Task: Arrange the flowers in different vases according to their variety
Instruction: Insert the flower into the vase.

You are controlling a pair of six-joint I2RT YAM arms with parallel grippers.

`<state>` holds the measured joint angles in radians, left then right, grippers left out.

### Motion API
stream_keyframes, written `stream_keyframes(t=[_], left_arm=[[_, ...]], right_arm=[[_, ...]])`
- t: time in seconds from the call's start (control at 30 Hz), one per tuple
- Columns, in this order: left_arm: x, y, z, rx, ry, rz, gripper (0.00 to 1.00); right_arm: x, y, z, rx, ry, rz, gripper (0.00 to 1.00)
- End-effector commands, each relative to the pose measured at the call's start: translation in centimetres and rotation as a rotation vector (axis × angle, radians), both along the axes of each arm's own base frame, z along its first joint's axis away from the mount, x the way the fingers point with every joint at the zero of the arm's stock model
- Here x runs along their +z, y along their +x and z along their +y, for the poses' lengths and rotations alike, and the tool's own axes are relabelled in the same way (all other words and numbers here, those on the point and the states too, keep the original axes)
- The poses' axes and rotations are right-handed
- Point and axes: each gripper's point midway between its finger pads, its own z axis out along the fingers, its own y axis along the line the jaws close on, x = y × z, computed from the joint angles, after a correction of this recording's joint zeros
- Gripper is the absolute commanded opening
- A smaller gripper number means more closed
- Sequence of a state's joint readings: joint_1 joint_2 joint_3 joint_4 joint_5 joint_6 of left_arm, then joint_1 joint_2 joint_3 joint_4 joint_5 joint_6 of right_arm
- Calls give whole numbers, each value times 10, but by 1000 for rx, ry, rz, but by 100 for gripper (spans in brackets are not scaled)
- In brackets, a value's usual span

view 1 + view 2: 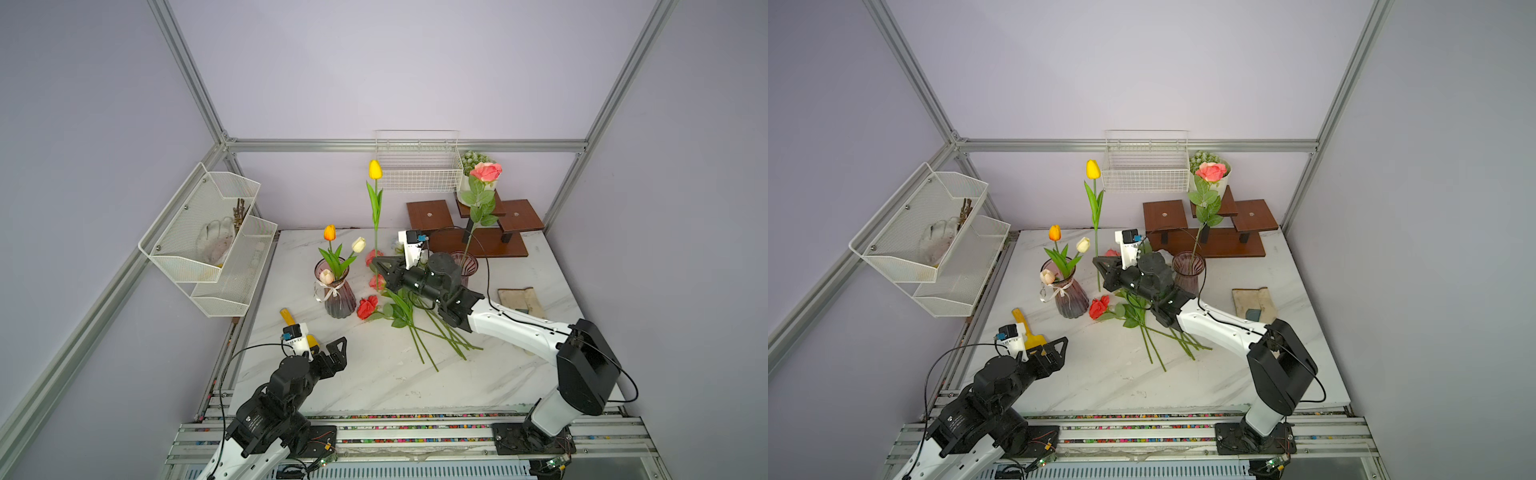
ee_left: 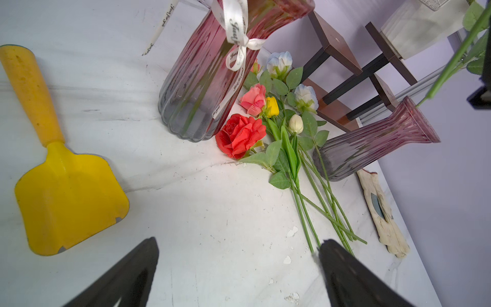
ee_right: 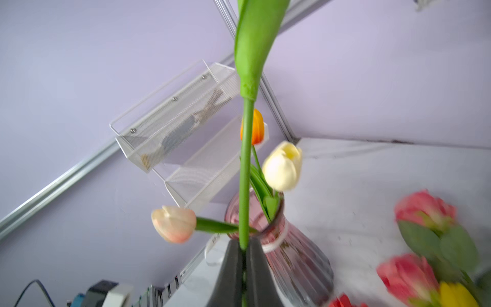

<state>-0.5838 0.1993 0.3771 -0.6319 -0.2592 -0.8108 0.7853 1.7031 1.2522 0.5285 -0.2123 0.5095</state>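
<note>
Three tulips [image 1: 329,232], one rose [image 1: 485,171] vased; right end effector [image 1: 376,263] clamps your yellow tulip [image 1: 375,169], left end effector [image 2: 239,242] gapes; perhaps seven flowers [image 1: 367,306] lie loose.

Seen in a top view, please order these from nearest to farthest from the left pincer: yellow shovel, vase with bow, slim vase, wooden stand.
1. Yellow shovel, just beside the left pincer, near the table's left edge.
2. Vase with bow, left of centre.
3. Slim vase, right of centre.
4. Wooden stand, at the back.
</note>
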Motion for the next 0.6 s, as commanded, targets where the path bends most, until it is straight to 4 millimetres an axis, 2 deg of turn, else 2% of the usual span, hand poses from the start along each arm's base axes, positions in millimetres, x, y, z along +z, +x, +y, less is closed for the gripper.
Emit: stream_keyframes(t=[0.0,0.1,0.27,0.37,0.57], left_arm=[[2,1,1,8,-7,-16,98],[2,1,0,6,-9,-18,98],[1,0,0,0,-13,-19,98],[1,-1,0,1,-16,-21,98],[1,-1,1,2,-19,-26,98]], right_arm=[[54,-2,22,29,158,-169,0],[63,8,44,18,174,-240,0],[53,26,75,-5,138,-295,0],[41,30,85,-19,105,-327,0],[-2,43,99,-74,-5,-351,0]])
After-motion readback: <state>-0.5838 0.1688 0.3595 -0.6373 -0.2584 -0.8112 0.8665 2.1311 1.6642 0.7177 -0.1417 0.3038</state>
